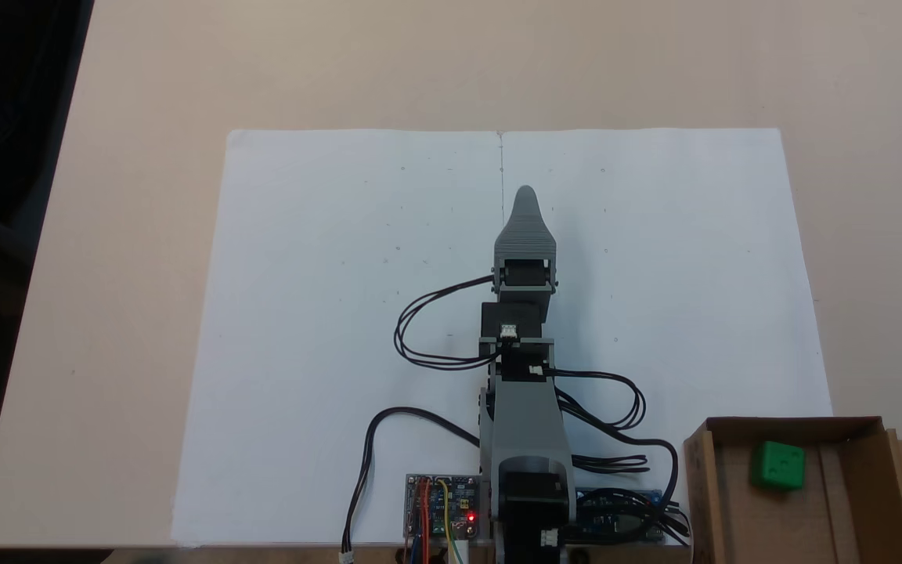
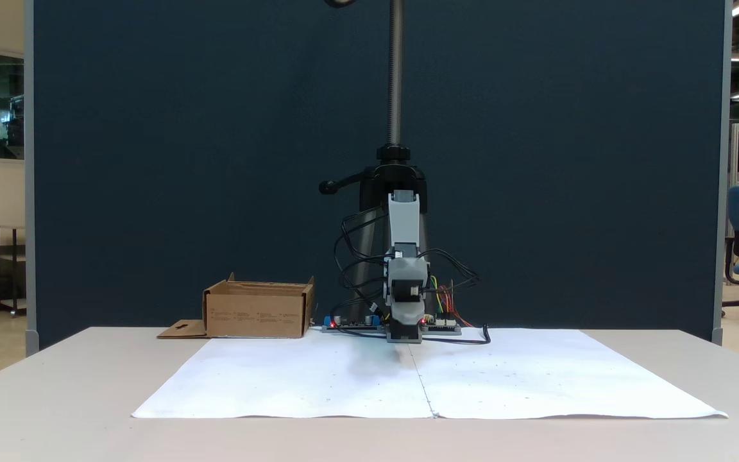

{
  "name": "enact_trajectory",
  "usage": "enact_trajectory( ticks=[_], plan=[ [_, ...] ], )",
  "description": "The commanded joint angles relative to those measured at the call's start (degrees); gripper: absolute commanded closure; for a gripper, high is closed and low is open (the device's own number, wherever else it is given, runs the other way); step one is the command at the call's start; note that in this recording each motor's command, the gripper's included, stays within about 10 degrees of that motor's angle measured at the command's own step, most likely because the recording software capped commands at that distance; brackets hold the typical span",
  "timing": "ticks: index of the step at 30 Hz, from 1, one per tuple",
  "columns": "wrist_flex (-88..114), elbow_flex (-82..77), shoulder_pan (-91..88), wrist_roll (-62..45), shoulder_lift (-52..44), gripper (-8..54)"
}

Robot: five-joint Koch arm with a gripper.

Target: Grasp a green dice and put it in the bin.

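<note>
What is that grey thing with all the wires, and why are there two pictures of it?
That grey thing is a small robot arm. Its pointy end is the gripper, a pincer for picking things up. From these angles I cannot tell whether it is open or closed, and it holds nothing I can see.

Two cameras took the pictures at the same moment. One fixed view looks down from above. The other looks across the table at the arm's front.

White paper lies on the table. Beside the arm's base stands the bin, a brown cardboard box. The green dice is already lying inside it. Little circuit boards with a red light run the arm.
</note>
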State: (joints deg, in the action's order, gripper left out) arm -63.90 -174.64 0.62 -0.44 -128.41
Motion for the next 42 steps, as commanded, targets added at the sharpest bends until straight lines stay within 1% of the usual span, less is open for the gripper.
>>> enact_trajectory(
  ticks=[1,9,20,27,42],
  plan=[
    [-9.65,-2.55,0.00,-0.18,-5.01,2.5],
    [-21.97,-4.75,0.62,-0.18,-6.42,2.3],
    [-21.88,-4.75,0.79,-0.18,-6.42,2.3],
    [-19.25,-4.75,0.79,-0.18,-6.33,0.9],
    [-18.98,-4.75,-1.05,0.00,-6.33,1.2]
  ],
)
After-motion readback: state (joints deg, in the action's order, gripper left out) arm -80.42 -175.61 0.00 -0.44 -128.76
